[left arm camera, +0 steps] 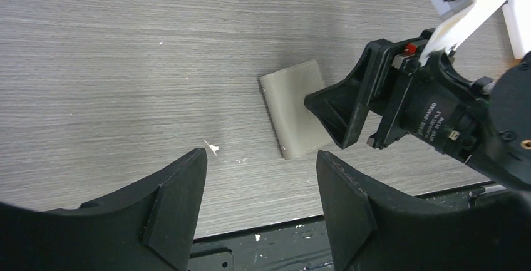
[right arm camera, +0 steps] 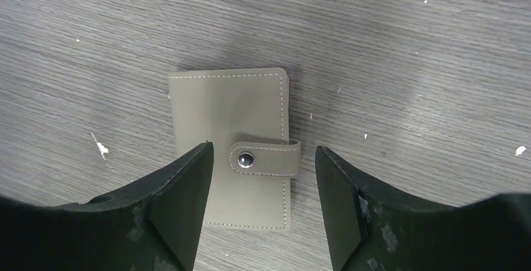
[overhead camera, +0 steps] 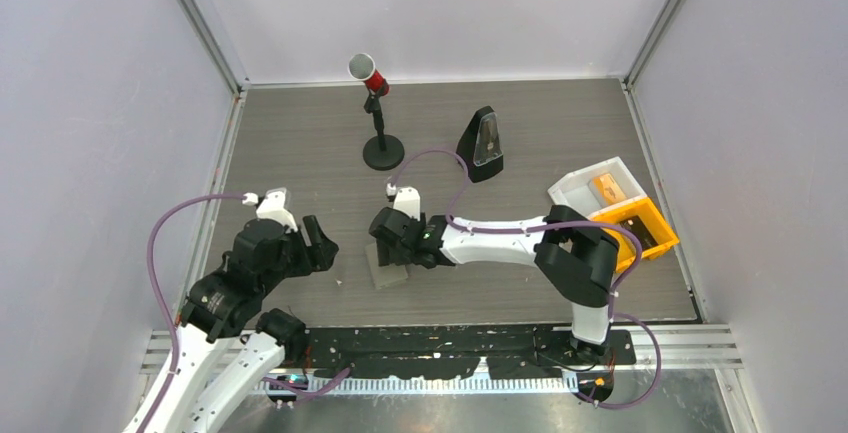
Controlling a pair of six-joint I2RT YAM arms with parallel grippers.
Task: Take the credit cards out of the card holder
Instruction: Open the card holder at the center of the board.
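Observation:
The card holder point(right arm camera: 228, 105) lies closed and flat on the table, a grey-olive folded sleeve with a snap strap point(right arm camera: 263, 158) fastened across its edge. It also shows in the top view point(overhead camera: 385, 271) and in the left wrist view point(left arm camera: 294, 111). No credit cards show; the closed holder hides its inside. My right gripper point(right arm camera: 263, 183) is open just above the holder, its fingers on either side of the strap end, holding nothing. My left gripper point(left arm camera: 260, 183) is open and empty, a little to the left of the holder, and shows in the top view point(overhead camera: 322, 243).
An orange-and-white tray box point(overhead camera: 575, 185) stands at the right edge, with a small tan flat piece point(overhead camera: 608, 189) in its white half. A microphone on a round stand point(overhead camera: 382, 151) and a black wedge-shaped object point(overhead camera: 482, 143) stand behind. Walls close the sides.

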